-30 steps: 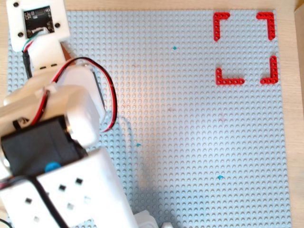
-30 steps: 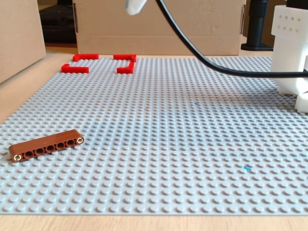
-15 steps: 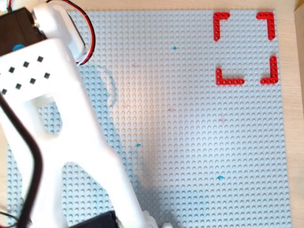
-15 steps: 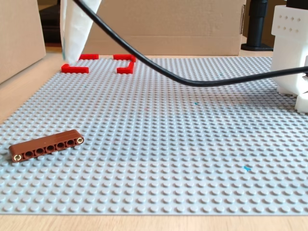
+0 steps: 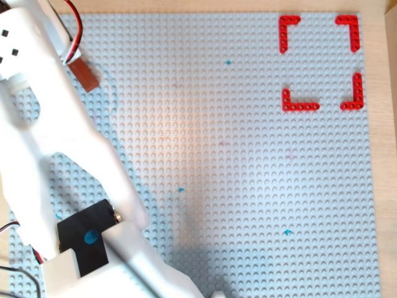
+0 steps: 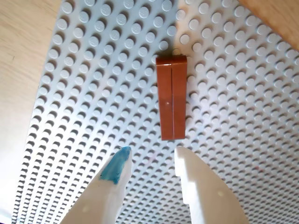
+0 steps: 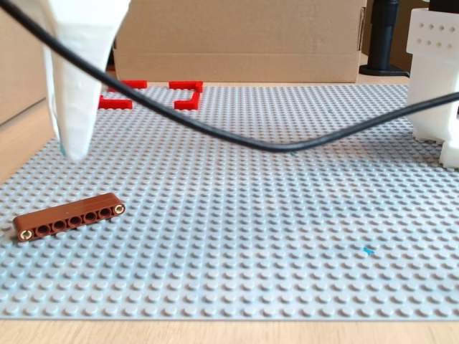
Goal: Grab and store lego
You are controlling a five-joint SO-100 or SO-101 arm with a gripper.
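Observation:
The lego, a long reddish-brown brick (image 6: 172, 98), lies flat on the grey studded baseplate (image 6: 93, 70) near its corner. It also shows in the overhead view (image 5: 89, 77) at the top left, partly under the white arm (image 5: 56, 143), and in the fixed view (image 7: 68, 216) at the front left. My gripper (image 6: 150, 161) is open and empty. Its blue-marked fingertip (image 6: 117, 163) and white fingertip (image 6: 187, 163) sit just short of the brick's near end, apart from it. In the fixed view the gripper (image 7: 72, 147) hangs above the plate just behind the brick.
Several red L-shaped corner pieces (image 5: 299, 102) mark a square at the overhead view's top right, and show far back in the fixed view (image 7: 186, 97). A black cable (image 7: 251, 143) sags across the fixed view. A cardboard box (image 7: 237, 36) stands behind the plate. Bare wooden table (image 6: 23, 56) borders the plate.

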